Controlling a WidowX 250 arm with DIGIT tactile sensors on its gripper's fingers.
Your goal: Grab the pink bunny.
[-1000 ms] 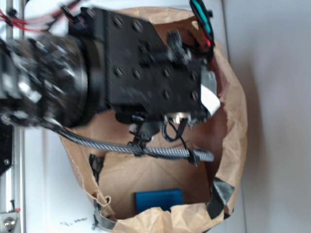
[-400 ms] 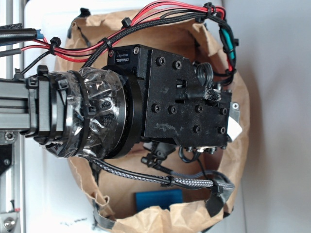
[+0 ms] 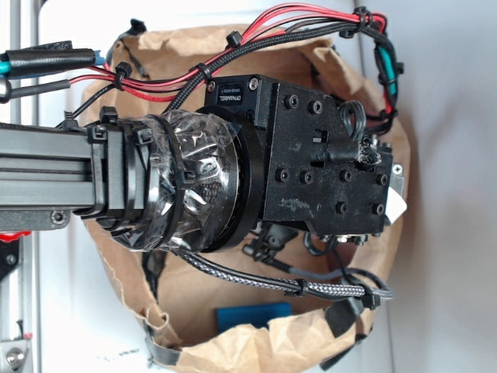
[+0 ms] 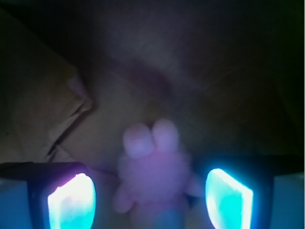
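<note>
In the dim wrist view the pink bunny (image 4: 152, 176) lies on the brown paper floor of a bag, its two ears pointing up the frame. My gripper (image 4: 150, 200) is open. Its glowing cyan pads (image 4: 71, 202) stand one on each side of the bunny, with a gap between each pad and the plush. In the exterior view the black wrist and gripper body (image 3: 326, 167) reach from the left into the brown paper bag (image 3: 384, 256); they hide the bunny and the fingertips there.
A blue block (image 3: 252, 317) lies at the near inside of the bag. The bag's crumpled walls rise around the gripper on all sides. Cable bundles (image 3: 311, 19) arch over the wrist. A metal rail (image 3: 19, 326) runs along the left edge.
The arm has shifted to the right and a little down in the exterior view, going further over the bag's opening. The motion blur of the earliest frame is gone.
</note>
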